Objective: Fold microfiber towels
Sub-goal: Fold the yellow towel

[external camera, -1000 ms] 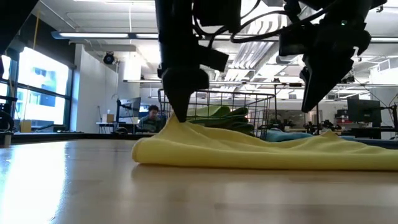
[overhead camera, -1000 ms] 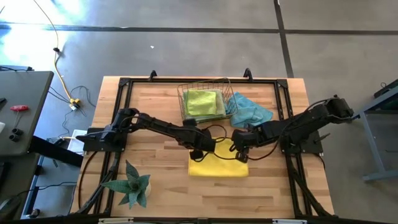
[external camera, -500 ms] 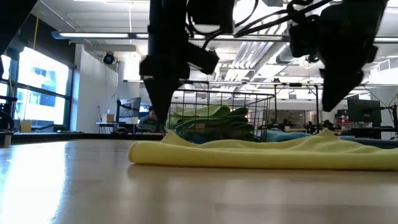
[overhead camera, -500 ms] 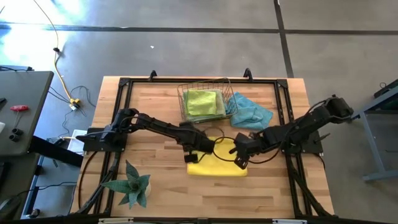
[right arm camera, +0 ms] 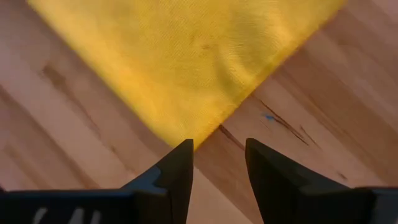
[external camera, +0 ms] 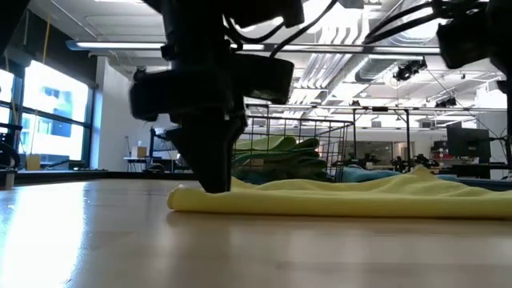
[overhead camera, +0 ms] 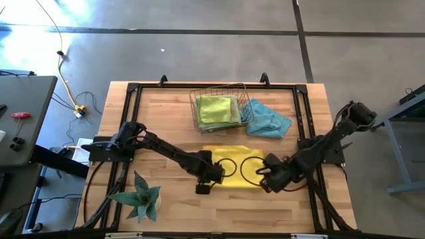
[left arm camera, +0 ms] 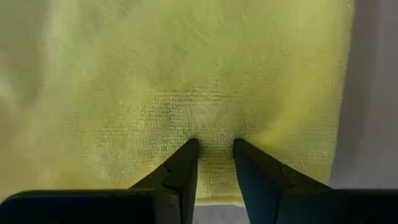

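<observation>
A bright yellow microfiber towel (overhead camera: 232, 151) lies folded and flat on the table's near middle; it also shows in the low view (external camera: 336, 196). My left gripper (overhead camera: 204, 184) is down on its near left corner, fingers a little apart (left arm camera: 212, 149). My right gripper (overhead camera: 265, 182) is open and raised above the towel's near right corner (right arm camera: 186, 134), touching nothing. A light blue towel (overhead camera: 269, 118) lies crumpled on the table at the far right. Lime green towels (overhead camera: 216, 108) lie in a wire basket. My left gripper stands with both fingertips (left arm camera: 186, 152) on the yellow towel's top layer, close to its near edge (left arm camera: 214, 186) by the left corner. The fingers come from above, pointing down, with cloth showing in the small gap between them. The towel lies flat on the table.
The wire basket (overhead camera: 199, 99) stands at the far middle. A spiky green plant (overhead camera: 141, 196) stands at the near left. Cable loops from the arms hang over the yellow towel (overhead camera: 226, 167). Bare wood lies along the near edge (overhead camera: 232, 206).
Both grippers have gone toward the table's near edge. My left gripper has left the far left corner of the yellow towel and come down at the near left corner. My right gripper has stayed raised.
</observation>
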{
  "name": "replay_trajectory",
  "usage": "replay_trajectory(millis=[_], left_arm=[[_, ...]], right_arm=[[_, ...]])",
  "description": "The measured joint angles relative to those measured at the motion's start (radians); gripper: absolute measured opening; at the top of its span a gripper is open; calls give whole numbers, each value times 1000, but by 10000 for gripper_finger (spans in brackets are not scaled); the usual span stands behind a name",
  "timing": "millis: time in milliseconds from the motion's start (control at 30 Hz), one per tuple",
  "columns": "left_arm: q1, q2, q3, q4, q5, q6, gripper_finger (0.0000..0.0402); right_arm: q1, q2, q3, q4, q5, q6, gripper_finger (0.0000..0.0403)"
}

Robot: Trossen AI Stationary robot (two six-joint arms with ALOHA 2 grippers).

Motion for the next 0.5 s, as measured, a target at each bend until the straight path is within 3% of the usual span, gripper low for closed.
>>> replay_trajectory(millis=[167,367,500], left_arm=[[-7,-7,-49,56,10,-62,97],[-31,-2,-47,150,35,-110,97],[-39,0,-49,200,53,-154,97]], right_arm=[[42,-2,-64,100,62,146,142],[16,-2,-310,474,33,271,142],[13,-12,-405,664,70,326,142]])
